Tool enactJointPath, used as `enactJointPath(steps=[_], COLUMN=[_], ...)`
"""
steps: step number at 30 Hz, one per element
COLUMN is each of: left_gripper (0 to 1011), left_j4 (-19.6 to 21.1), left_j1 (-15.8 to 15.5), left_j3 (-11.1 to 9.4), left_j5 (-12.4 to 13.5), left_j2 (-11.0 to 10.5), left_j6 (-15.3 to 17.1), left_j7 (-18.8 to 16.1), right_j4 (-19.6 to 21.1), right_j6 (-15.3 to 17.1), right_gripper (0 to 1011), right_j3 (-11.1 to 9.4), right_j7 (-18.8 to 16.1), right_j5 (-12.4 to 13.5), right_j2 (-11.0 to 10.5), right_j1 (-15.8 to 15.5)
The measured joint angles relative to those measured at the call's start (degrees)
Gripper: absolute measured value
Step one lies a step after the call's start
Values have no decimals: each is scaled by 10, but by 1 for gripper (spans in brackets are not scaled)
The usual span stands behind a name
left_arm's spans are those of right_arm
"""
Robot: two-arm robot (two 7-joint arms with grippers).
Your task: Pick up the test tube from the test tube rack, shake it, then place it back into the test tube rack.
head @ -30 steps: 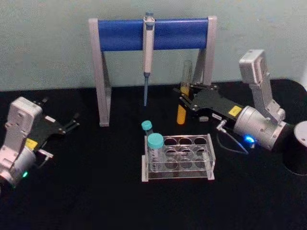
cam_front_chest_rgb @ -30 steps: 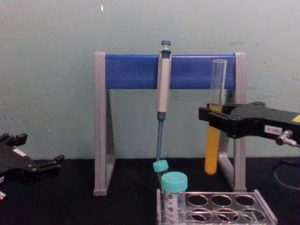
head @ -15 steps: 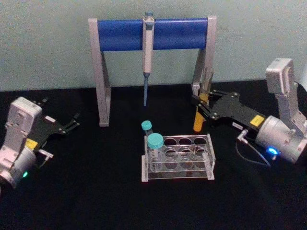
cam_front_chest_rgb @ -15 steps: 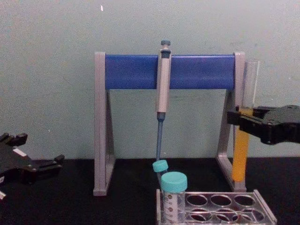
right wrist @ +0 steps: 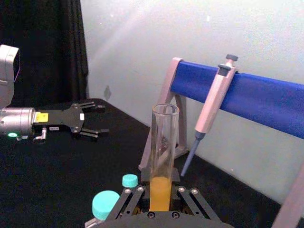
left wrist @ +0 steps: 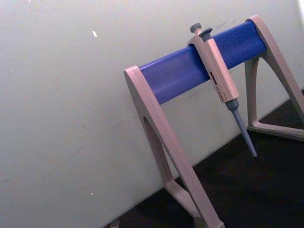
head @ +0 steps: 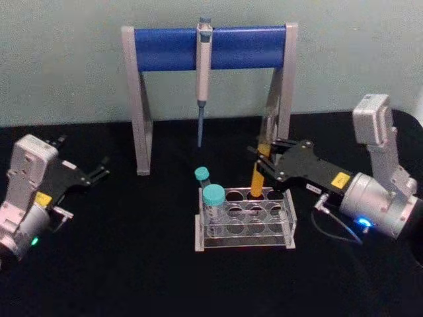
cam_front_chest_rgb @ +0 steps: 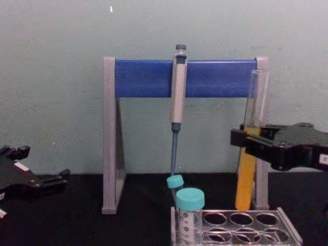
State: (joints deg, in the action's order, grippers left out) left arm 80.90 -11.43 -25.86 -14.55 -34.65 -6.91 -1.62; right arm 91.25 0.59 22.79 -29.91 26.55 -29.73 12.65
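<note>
right gripper [head: 263,166] jaws clamped on the test tube [head: 255,182] near mid-length; tube close to upright with a slight lean, open end up, round bottom at or just above the back row of the test tube rack [head: 246,241] at mid-bench, about the middle hole, can't tell if it's centred. Right arm reaches in low from the bench's right edge, so I'd expect a straight drop; left gripper [head: 84,156] parked by the left edge, jaws open
</note>
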Motion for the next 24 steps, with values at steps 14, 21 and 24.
enactJointPath(steps=[14,21,24], left_gripper=[1001,1001,1001], left_j4=[0,0,0], left_j1=[0,0,0], left_j3=[0,0,0], left_j5=[0,0,0], left_j2=[0,0,0], left_j6=[0,0,0], left_j7=[0,0,0], right_j4=[-26,-24,-24], right_j6=[-3,-3,-3], right_gripper=[226,225,226], right_j3=[8,7,7], right_j7=[1,2,2], right_j5=[-4,-4,-4], right_j2=[18,17,16], right_j1=[21,20,20])
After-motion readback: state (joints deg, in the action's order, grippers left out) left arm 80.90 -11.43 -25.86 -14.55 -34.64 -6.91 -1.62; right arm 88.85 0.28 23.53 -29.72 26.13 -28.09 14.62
